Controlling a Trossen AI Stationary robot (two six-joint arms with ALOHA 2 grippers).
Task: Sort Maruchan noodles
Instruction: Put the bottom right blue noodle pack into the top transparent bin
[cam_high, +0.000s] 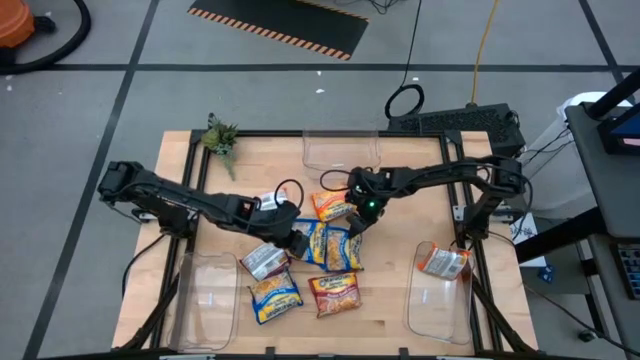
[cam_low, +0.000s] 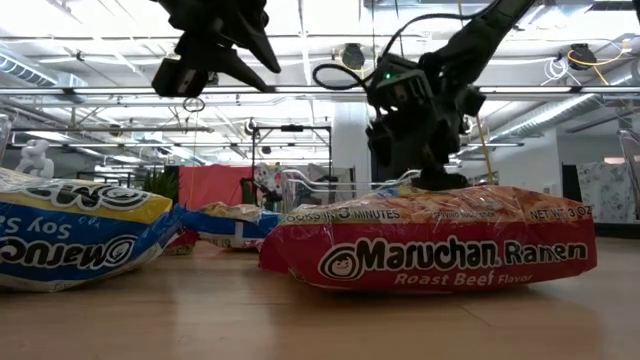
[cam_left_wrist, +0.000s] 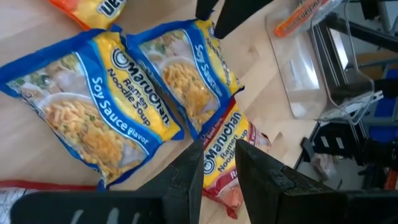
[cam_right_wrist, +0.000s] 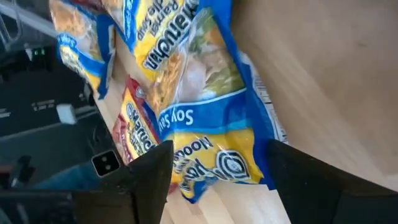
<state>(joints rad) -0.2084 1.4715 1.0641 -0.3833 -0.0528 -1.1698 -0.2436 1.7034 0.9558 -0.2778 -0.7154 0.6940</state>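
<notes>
- We see a wooden table (cam_high: 400, 260) with three clear plastic bins on it: one at the far edge (cam_high: 342, 150), one at the near left (cam_high: 207, 300) and one at the near right (cam_high: 440, 300).
- The left arm reaches in from the left side, and its left gripper (cam_high: 296, 243) hangs above the middle of the noodle pile. In the left wrist view the fingers (cam_left_wrist: 186, 177) stand close together with a narrow gap, nothing between them.
- The right arm reaches in from the right side; its right gripper (cam_high: 352, 222) is low over a Soy Sauce packet (cam_right_wrist: 205, 93). In the right wrist view the jaws are spread wide, one on either side of that blue-and-yellow packet's end, not pressed onto it.
- We count two Soy Sauce packets (cam_high: 328, 245) lying side by side mid-table, touching, and a third blue-and-yellow one (cam_high: 274, 297) nearer the front.
- A red Roast Beef packet (cam_high: 336, 293) lies flat just beside that third one; it fills the low view (cam_low: 440, 248).
- An orange packet (cam_high: 330, 205) lies toward the far bin, and a white-and-red packet (cam_high: 264, 261) sits just left of the pile.
- One white-and-red packet (cam_high: 443, 262) lies inside the near right bin.
- A small green plant (cam_high: 221, 138) stands at the far left corner.
</notes>
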